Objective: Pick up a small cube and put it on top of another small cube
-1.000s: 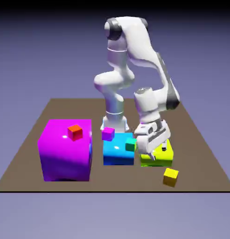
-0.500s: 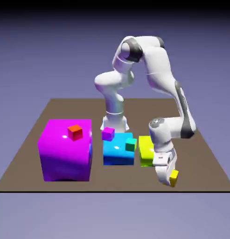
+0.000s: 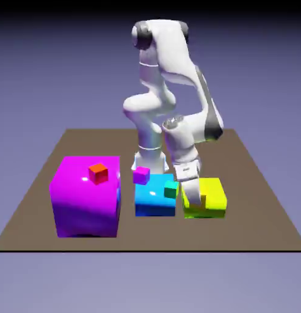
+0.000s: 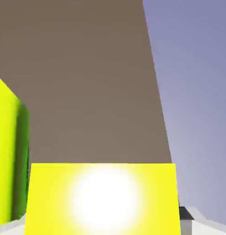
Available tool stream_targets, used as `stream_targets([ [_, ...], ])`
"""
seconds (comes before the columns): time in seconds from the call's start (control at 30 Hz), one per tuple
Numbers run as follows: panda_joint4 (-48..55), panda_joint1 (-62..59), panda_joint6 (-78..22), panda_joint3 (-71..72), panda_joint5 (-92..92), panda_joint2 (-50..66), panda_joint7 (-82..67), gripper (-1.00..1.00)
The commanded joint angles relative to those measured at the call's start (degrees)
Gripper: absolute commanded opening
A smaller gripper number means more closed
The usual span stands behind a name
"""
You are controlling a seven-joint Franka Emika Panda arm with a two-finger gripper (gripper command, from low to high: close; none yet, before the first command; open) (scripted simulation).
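As seen from the hand view, yellow cube point(image 4: 103, 199) large between the fingertips, gripper point(image 3: 200, 202) closed on it. Pick-up judged done; placing left. In exterior view, cube barely told apart from yellow-green block point(image 3: 212, 197) behind it, roughly over that block's near-left part, clear of table point(image 3: 36, 202). Candidate small cubes: green point(image 3: 171, 190) at about 9 o'clock of gripper, on blue block point(image 3: 154, 200); magenta point(image 3: 141, 175) at 10 o'clock; red point(image 3: 98, 173) farther out at 9 o'clock, on big magenta block point(image 3: 85, 198). Target cube not evident. Remaining, by judgement: carry over, align, lower, release.
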Motion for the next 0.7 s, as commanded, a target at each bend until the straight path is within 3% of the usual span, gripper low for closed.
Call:
stream_targets([
  [0.0,-1.03,-0.66,-1.77,-0.54,-2.0,-2.08,-2.13,-1.0],
  [0.53,-17.41,-19.8,-31.0,-7.91,-34.37,-35.3,-35.81,-1.0],
  [0.67,-20.43,-19.85,-26.84,-8.75,-35.01,-33.75,-37.38,-1.0],
])
